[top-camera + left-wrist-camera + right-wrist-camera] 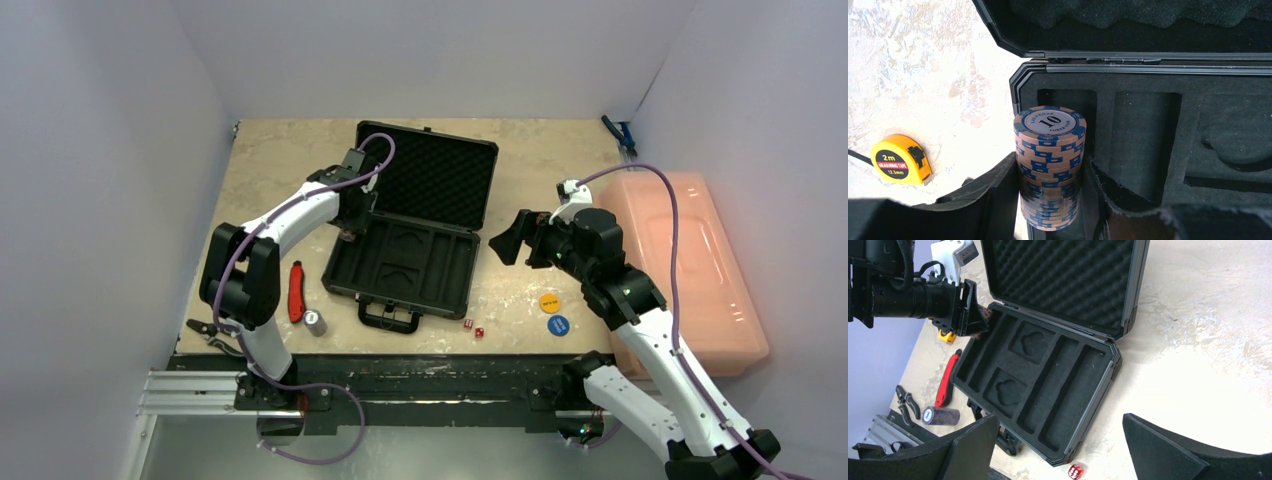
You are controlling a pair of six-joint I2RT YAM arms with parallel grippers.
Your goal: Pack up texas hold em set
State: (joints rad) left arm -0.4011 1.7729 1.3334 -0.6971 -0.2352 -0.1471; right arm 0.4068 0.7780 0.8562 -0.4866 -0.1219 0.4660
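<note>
The black briefcase (405, 262) lies open at the table's middle, its foam-lined lid (430, 175) standing up behind. My left gripper (347, 232) is shut on a tan-and-blue chip stack (1049, 165), held tilted over the tray's far-left slot (1068, 100). My right gripper (510, 240) is open and empty, hovering right of the case (1038, 385). A yellow disc (549, 301) and a blue disc (557, 325) lie right of the case. Two red dice (474, 328) lie by its front right corner; one shows in the right wrist view (1075, 471). A small dark chip stack (315, 322) lies left of the handle.
A red-handled knife (296, 292) and black pliers (210, 333) lie front left. A yellow tape measure (899, 159) sits just left of the case. A translucent pink bin (690, 270) stands at the right edge. A blue clamp (620, 133) lies at the back right.
</note>
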